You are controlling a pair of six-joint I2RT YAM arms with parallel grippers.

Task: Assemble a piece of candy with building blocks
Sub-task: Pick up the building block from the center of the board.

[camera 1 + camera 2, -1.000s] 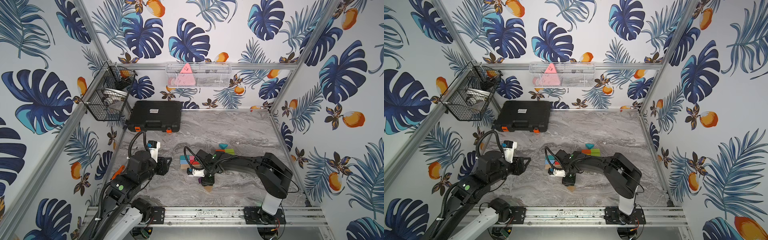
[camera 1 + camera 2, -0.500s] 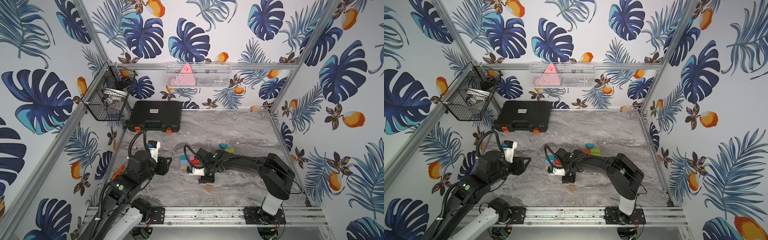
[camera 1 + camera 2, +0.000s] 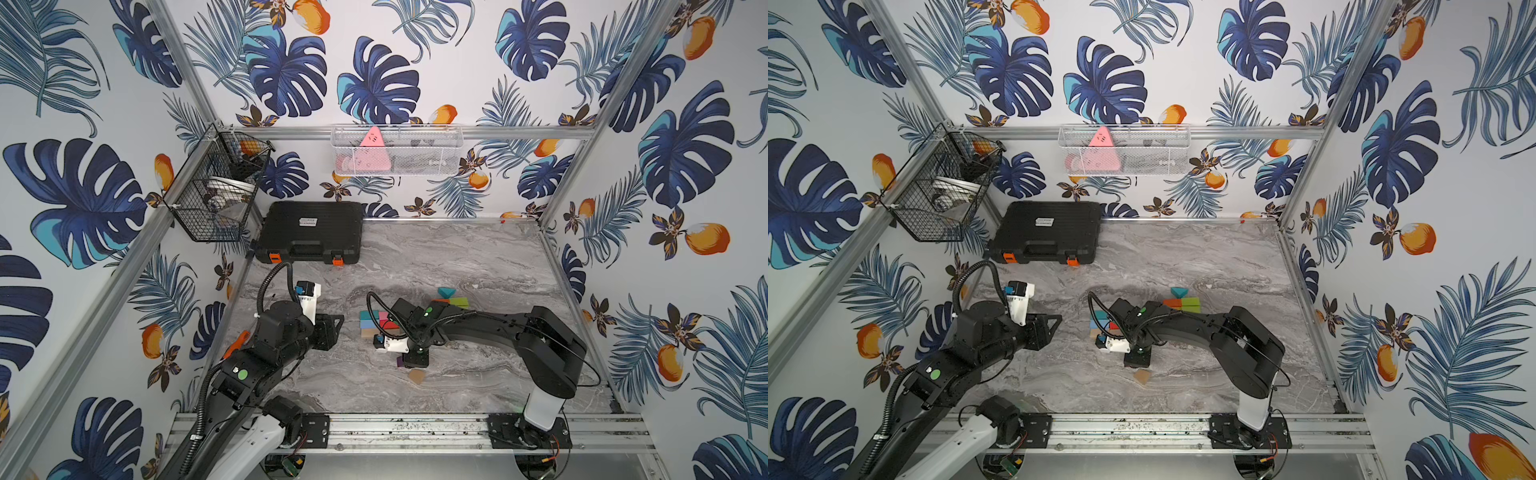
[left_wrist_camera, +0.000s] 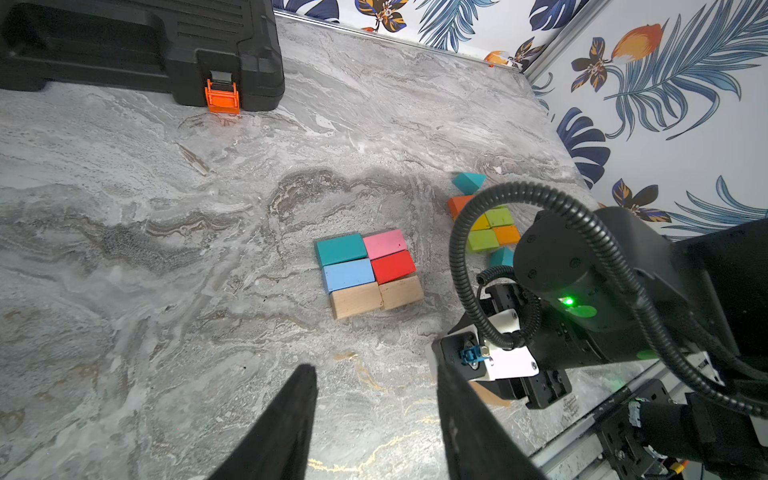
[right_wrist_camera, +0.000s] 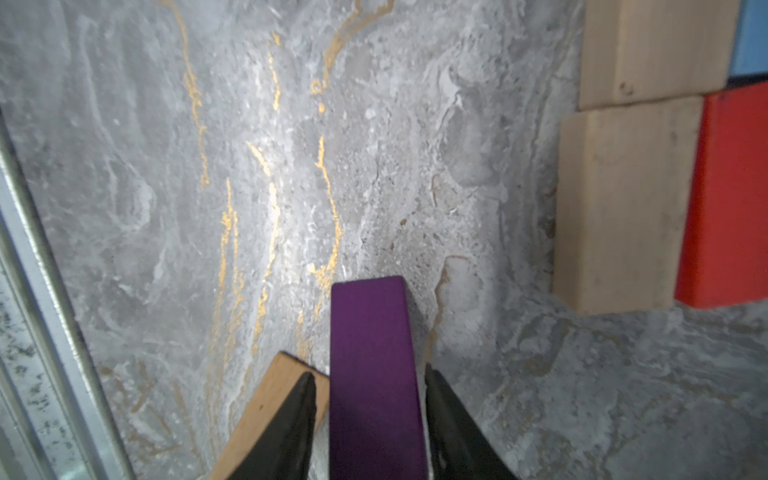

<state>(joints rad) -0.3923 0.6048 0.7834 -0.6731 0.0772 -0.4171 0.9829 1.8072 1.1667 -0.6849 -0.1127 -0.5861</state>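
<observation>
Right gripper (image 5: 369, 370) was part open around a purple block (image 5: 370, 324), not yet holding it, low over the tabletop (image 5: 208, 187); couldn't tell if it touched. A plain wood piece (image 5: 274, 411) lay beside it, half hidden by the gripper. Left gripper (image 4: 374, 368) hung empty, jaws apart, well off to the side.

A six-block grid sat near the purple block, pieces touching: teal block (image 4: 338, 248), pink block (image 4: 384, 243), blue block (image 4: 348, 274), red block (image 4: 392, 266), and two plain wood blocks (image 4: 356, 301).

A second cluster of green, yellow and orange blocks (image 4: 496, 218), with a teal triangle (image 4: 468, 182), was partly cut off by the right arm's cable (image 4: 458, 257) in the left wrist view.

A black tool case (image 3: 309, 230) with orange latches sat at the back left; its white label was too small to read. The contents of the black wire basket (image 3: 216, 195) on the side wall were unclear. A white mesh basket (image 3: 397, 151) on the back wall held a pink triangle (image 3: 372, 149), marks unreadable. An orange handle (image 3: 236, 344) poked out beside the left arm, mostly hidden.
</observation>
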